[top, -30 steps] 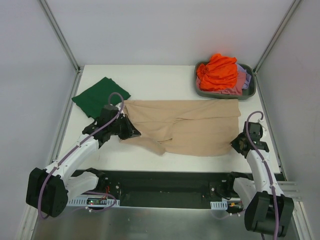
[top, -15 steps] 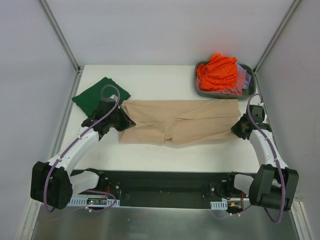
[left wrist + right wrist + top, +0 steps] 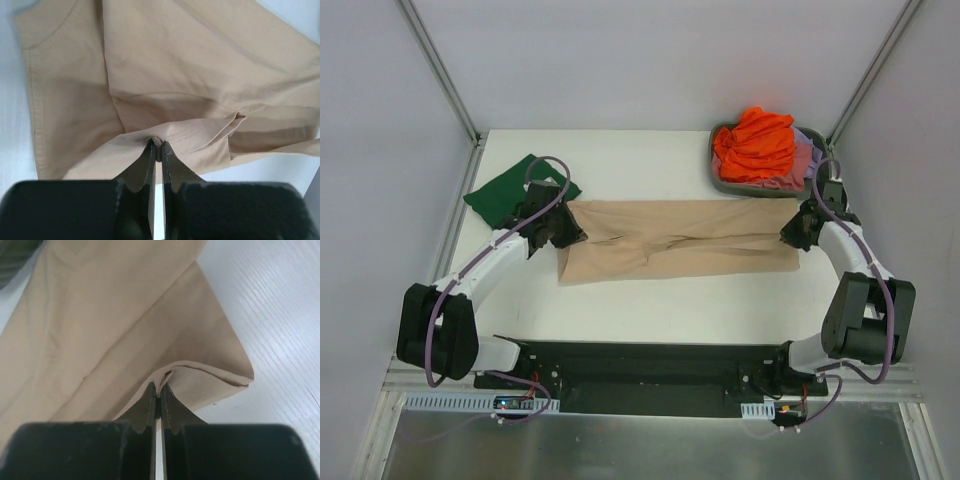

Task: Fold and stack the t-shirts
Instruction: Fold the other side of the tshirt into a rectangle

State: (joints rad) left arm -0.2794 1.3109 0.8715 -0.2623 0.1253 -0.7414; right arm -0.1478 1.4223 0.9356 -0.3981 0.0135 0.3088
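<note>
Beige t-shirt (image 3: 680,240) pinched at both ends: the left end effector (image 3: 157,145) is pressed together on a hemmed fold at the shirt's left edge, and the right end effector (image 3: 158,390) is clamped on a doubled corner at its right. The cloth runs long, side to side between them, its near layer held up off the white table (image 3: 650,310). Each arm is at its own end, so neither is nearer. Past the left end lies the dark green t-shirt (image 3: 510,192), just beside. Behind the right end sits the grey tub (image 3: 740,189), topped by an orange t-shirt (image 3: 755,145). White table shows on the near side, room enough to work, I'd judge.
</note>
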